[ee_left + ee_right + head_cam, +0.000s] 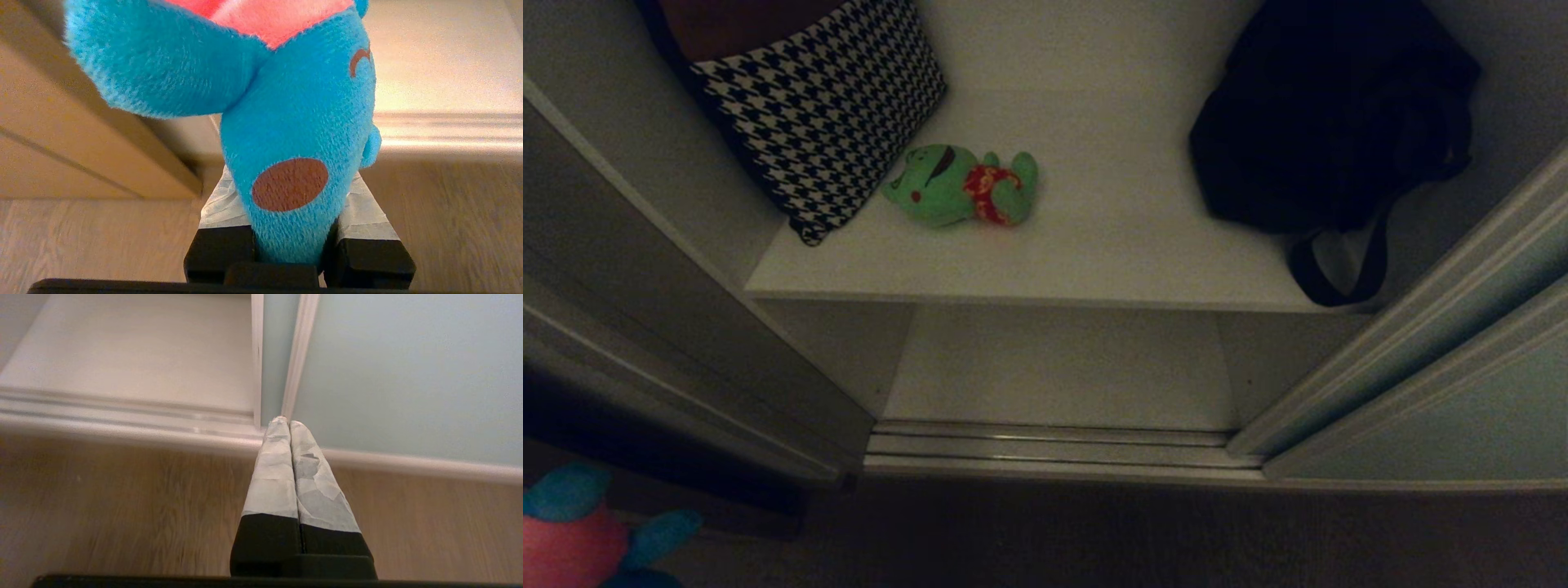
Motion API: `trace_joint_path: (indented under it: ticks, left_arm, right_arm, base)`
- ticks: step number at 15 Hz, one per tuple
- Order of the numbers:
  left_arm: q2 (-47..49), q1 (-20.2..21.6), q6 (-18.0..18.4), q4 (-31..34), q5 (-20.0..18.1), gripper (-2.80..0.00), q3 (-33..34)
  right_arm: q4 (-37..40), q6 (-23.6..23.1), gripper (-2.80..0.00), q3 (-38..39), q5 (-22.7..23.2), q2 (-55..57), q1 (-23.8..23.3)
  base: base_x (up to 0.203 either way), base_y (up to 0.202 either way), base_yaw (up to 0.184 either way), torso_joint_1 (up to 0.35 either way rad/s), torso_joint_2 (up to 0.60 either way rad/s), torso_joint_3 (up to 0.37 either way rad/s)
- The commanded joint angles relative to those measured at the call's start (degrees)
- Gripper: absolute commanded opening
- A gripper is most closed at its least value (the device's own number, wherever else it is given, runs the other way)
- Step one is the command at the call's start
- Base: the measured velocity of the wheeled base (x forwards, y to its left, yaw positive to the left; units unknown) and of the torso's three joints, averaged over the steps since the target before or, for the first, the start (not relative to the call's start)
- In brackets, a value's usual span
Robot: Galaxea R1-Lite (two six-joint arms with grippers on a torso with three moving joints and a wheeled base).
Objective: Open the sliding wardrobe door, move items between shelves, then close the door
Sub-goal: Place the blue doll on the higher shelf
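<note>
The wardrobe stands open in the head view, with the sliding wardrobe door (pixel 1445 408) pushed to the right. A green plush toy with a red patch (pixel 961 186) lies on the upper white shelf (pixel 1111 245). The lower shelf (pixel 1062 367) is bare. A teal-blue and pink plush toy (pixel 580 531) shows at the lower left corner, outside the wardrobe. My left gripper (pixel 292 196) is shut on that toy (pixel 298 122), whose body is squeezed between the taped fingers (pixel 367 216). My right gripper (pixel 286 421) is shut and empty above the wooden floor, close to the door panel (pixel 408 375).
A houndstooth cushion (pixel 825 106) leans at the upper shelf's left, just beside the green toy. A black bag (pixel 1331 114) fills the shelf's right side. The ribbed metal floor track (pixel 1054 447) runs along the opening. A grey panel (pixel 645 269) borders the opening on the left.
</note>
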Motion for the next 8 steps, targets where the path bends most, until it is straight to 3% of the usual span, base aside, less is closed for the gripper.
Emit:
trace_joint_path:
  ticks: [1, 4, 8]
  left_arm:
    - [0.08, 0.02, -0.11, 0.00, 0.04, -2.80, 0.00]
    - [0.08, 0.02, -1.87, -0.09, 0.70, -2.80, 0.00]
    - [0.08, 0.02, -1.20, 0.05, 0.73, -2.80, -0.02]
  right_arm:
    - [-0.02, -0.02, -2.80, 0.00, 0.02, -0.18, 0.02]
    - [-0.02, -0.02, -2.80, 0.00, 0.02, -0.18, 0.02]
    - [-0.02, -0.02, -2.80, 0.00, 0.02, -0.18, 0.02]
  base:
    - [0.195, 0.000, 0.001, -0.002, 0.00, 0.002]
    - [0.167, 0.000, 0.001, 0.001, 0.00, 0.004]
    - [0.000, 0.000, 0.000, 0.000, 0.00, 0.000]
